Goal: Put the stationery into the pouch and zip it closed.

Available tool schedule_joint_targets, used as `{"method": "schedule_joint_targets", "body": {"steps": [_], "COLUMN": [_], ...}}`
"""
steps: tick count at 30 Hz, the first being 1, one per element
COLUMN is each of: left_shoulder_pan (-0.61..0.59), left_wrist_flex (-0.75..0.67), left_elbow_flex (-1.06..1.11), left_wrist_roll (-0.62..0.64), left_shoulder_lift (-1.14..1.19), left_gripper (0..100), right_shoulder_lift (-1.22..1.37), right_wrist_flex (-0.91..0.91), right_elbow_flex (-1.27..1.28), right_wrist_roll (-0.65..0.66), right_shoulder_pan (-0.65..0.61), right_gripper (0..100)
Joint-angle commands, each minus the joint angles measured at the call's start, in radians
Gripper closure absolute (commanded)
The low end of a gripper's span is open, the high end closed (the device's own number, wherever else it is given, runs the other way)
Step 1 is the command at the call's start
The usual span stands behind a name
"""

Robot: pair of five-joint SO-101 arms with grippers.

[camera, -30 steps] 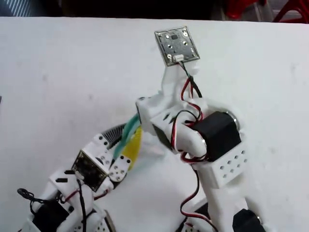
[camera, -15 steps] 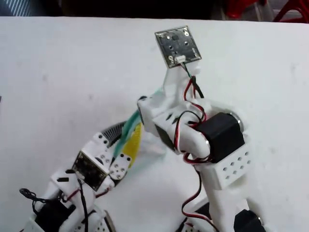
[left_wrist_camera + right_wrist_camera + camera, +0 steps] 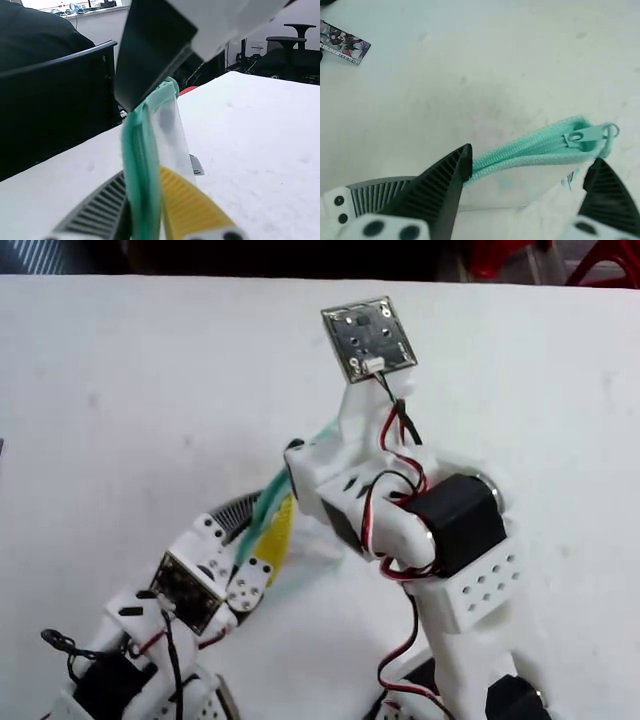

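The pouch (image 3: 266, 502) is clear plastic with a mint-green zip band. It stands on edge between the two arms in the high view. My left gripper (image 3: 258, 522) is shut on it, one grey ribbed finger (image 3: 97, 210) and one yellow finger (image 3: 187, 207) pressing the green band (image 3: 145, 150). In the right wrist view my right gripper (image 3: 532, 162) is open, its black fingers (image 3: 442, 185) straddling the pouch's end (image 3: 520, 172). The zip pull (image 3: 585, 135) sits at that end, and the visible teeth are apart. I cannot make out any stationery inside.
The white table (image 3: 120, 390) stretches wide to the left and back. A small printed card (image 3: 342, 42) lies on it some way off. The right arm's body (image 3: 450, 530) hangs over the middle. Dark chairs (image 3: 55, 95) stand beyond the table edge.
The right arm has shifted slightly away from the left arm, and a bit of the green band now peeks out beyond it. The left arm has kept still.
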Motion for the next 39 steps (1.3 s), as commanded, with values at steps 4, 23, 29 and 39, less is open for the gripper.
{"method": "schedule_joint_targets", "body": {"steps": [4,23,29,39], "left_shoulder_pan": [-0.028,-0.021,-0.021,-0.021], "left_wrist_flex": [-0.034,-0.031,-0.034,0.135], "left_elbow_flex": [-0.018,-0.018,-0.018,-0.150], "left_wrist_roll": [-0.014,-0.014,-0.014,0.149], "left_shoulder_lift": [0.013,0.013,0.013,0.013], "left_gripper": [98,98,97,77], "right_shoulder_lift": [0.028,0.205,0.203,0.213], "right_wrist_flex": [0.018,0.022,0.021,0.018], "right_elbow_flex": [0.087,0.130,0.084,0.037], "right_wrist_roll": [0.005,0.107,0.112,0.129], "right_shoulder_pan": [-0.007,-0.007,-0.008,-0.007], "right_gripper": [66.3,88.5,97.5,98.1]}}
